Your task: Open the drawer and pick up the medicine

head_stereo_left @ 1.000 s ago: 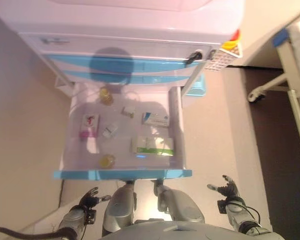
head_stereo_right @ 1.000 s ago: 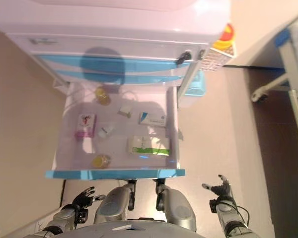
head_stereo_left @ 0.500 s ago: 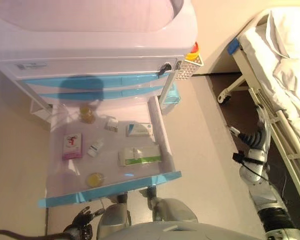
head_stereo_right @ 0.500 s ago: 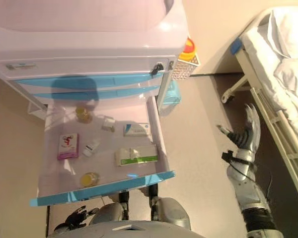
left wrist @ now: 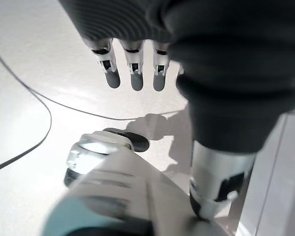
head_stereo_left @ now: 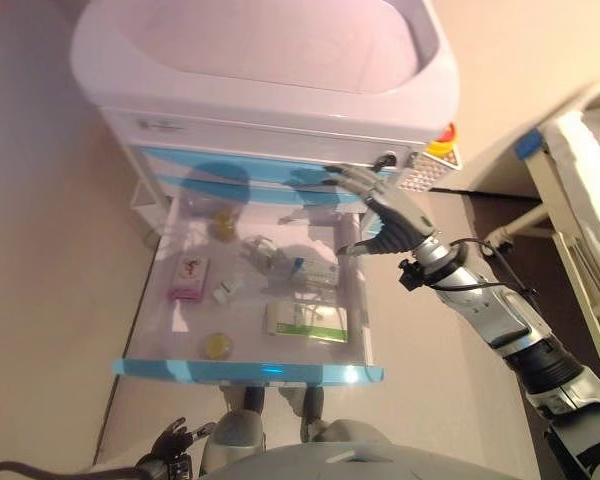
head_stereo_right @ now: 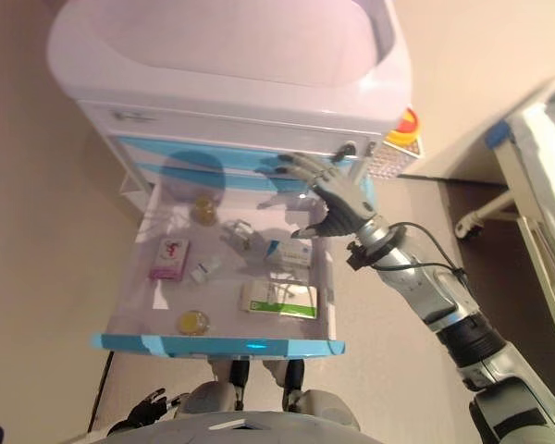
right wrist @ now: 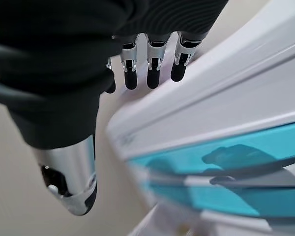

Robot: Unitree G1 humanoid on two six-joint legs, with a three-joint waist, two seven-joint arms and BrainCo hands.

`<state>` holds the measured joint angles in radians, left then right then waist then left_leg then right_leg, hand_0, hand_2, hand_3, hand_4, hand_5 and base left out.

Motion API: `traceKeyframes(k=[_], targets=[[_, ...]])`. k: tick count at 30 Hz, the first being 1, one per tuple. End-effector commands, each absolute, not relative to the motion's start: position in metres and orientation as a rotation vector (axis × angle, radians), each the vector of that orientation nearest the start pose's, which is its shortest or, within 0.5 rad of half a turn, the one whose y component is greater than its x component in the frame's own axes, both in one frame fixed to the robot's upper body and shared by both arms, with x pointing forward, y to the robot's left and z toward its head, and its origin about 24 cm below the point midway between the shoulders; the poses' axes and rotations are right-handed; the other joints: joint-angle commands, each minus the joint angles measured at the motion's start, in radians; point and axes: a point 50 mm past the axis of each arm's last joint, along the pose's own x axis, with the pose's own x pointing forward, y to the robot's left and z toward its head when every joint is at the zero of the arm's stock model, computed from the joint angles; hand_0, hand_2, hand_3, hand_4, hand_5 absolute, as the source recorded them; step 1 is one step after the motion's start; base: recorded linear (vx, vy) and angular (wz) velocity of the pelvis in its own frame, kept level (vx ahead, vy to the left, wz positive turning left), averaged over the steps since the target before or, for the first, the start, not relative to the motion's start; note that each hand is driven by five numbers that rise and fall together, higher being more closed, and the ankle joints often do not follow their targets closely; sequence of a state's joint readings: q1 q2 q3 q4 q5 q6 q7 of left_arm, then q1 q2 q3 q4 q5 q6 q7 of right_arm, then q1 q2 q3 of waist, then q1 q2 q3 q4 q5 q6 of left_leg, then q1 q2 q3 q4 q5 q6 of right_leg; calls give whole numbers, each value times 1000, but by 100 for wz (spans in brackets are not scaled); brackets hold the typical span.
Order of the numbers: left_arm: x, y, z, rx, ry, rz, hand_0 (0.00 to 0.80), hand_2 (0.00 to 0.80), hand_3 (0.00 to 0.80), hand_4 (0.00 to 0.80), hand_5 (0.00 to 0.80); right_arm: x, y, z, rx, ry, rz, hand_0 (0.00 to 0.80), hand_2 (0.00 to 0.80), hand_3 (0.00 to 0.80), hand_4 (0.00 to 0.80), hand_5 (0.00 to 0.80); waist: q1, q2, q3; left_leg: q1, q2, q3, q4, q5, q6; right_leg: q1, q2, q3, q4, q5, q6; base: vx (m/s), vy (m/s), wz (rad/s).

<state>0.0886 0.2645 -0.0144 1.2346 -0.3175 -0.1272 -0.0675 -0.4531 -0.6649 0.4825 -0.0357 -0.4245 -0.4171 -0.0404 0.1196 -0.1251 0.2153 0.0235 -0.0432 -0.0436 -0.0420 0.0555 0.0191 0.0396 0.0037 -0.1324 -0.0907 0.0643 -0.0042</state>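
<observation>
The cart's bottom drawer is pulled out, with a light blue front. Inside lie a pink box, a white and green box, a white and blue box, a small white bottle, a small pale box and two yellow jars. My right hand is open and empty, hovering over the drawer's back right corner, above the white and blue box. Its fingers point at the cart's blue drawer fronts. My left hand hangs low, open and empty.
The white cart top is above the closed blue drawers. A white basket with a red and yellow thing hangs on the cart's right side. A bed frame stands at the far right.
My right arm has swung from beside the bed to over the drawer's back right corner. The camera has shifted. The drawer stays open; its contents have not moved.
</observation>
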Motion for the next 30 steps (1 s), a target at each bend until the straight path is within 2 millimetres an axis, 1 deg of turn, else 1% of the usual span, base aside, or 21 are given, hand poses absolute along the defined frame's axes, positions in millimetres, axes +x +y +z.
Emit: traceKeyframes(k=[1, 3, 5, 7, 8, 10, 14, 18, 21, 24, 27, 28, 30], targets=[[53, 264, -158, -15, 1189, 306, 0, 0, 0, 0, 0, 275, -90, 168, -1092, -922, 676, 0, 0, 0, 0, 0, 64, -21, -19, -30, -32, -61, -6, -67, 1, 4, 7, -37, 113, -111, 33, 16, -33, 38], [56, 270, -156, -2, 1184, 306, 0, 0, 0, 0, 0, 278, -83, 167, -1113, -916, 724, 0, 0, 0, 0, 0, 87, -26, -14, -35, -31, -87, -16, -55, -7, 9, 9, -58, 112, -117, 29, -5, -48, 41], [59, 274, -154, 21, 1179, 291, 0, 0, 0, 0, 0, 282, -76, 162, -1155, -910, 767, 0, 0, 0, 0, 0, 112, -30, -8, -44, -30, -114, -25, -41, -17, 13, 10, -84, 109, -123, 24, -25, -50, 52], [60, 275, -154, 25, 1178, 288, 0, 0, 0, 0, 0, 283, -74, 161, -1166, -901, 784, 0, 0, 0, 0, 0, 115, -32, -7, -48, -30, -122, -25, -37, -20, 14, 10, -93, 108, -124, 22, -21, -32, 46], [63, 278, -152, 38, 1166, 274, 0, 0, 0, 0, 0, 288, -68, 151, -1212, -874, 832, 0, 0, 0, 0, 0, 142, -35, 0, -58, -31, -146, -28, -28, -30, 19, 11, -118, 105, -130, 18, -28, -42, 29], [67, 282, -149, 35, 1148, 273, 0, 0, 0, 0, 0, 293, -61, 141, -1250, -828, 890, 0, 0, 0, 0, 0, 165, -40, 6, -75, -32, -170, -27, -19, -39, 18, 12, -140, 102, -135, 12, -37, -45, 38], [74, 288, -146, 25, 1122, 280, 0, 0, 0, 0, 0, 295, -49, 131, -1309, -849, 981, 0, 0, 0, 0, 0, 201, -40, 23, -101, -31, -208, -26, 3, -52, 13, 19, -162, 106, -142, 2, -31, -19, 37], [80, 286, -145, 49, 1115, 245, 0, 0, 0, 0, 0, 302, -45, 120, -1337, -784, 997, 0, 0, 0, 0, 0, 230, -35, 35, -125, -38, -247, -26, 19, -62, 6, 23, -182, 105, -144, -1, -26, -13, 32], [80, 286, -145, 54, 1109, 230, 0, 0, 0, 0, 0, 307, -47, 109, -1369, -740, 1012, 0, 0, 0, 0, 0, 243, -29, 43, -136, -43, -270, -26, 26, -66, 1, 22, -197, 103, -143, 0, -30, 4, 31], [80, 283, -145, 51, 1105, 220, 0, 0, 0, 0, 0, 307, -48, 94, -1396, -700, 1036, 0, 0, 0, 0, 0, 253, -24, 44, -141, -47, -283, -27, 29, -67, 1, 19, -209, 99, -143, 1, 5, 9, 19], [79, 281, -146, 50, 1105, 219, 0, 0, 0, 0, 0, 306, -45, 77, -1397, -658, 1056, 0, 0, 0, 0, 0, 267, -22, 45, -137, -48, -288, -29, 26, -68, 9, 18, -216, 95, -148, 0, 30, -2, 9], [79, 281, -146, 50, 1105, 219, 0, 0, 0, 0, 0, 306, -45, 77, -1397, -658, 1057, 0, 0, 0, 0, 0, 267, -22, 44, -137, -48, -288, -29, 26, -68, 9, 18, -216, 94, -148, 0, 25, 8, 4], [81, 280, -146, 50, 1104, 207, 0, 0, 0, 0, 0, 306, -43, 69, -1407, -639, 1067, 0, 0, 0, 0, 0, 271, -21, 43, -141, -49, -289, -30, 29, -68, 8, 17, -219, 90, -145, 2, 14, 7, 8]])
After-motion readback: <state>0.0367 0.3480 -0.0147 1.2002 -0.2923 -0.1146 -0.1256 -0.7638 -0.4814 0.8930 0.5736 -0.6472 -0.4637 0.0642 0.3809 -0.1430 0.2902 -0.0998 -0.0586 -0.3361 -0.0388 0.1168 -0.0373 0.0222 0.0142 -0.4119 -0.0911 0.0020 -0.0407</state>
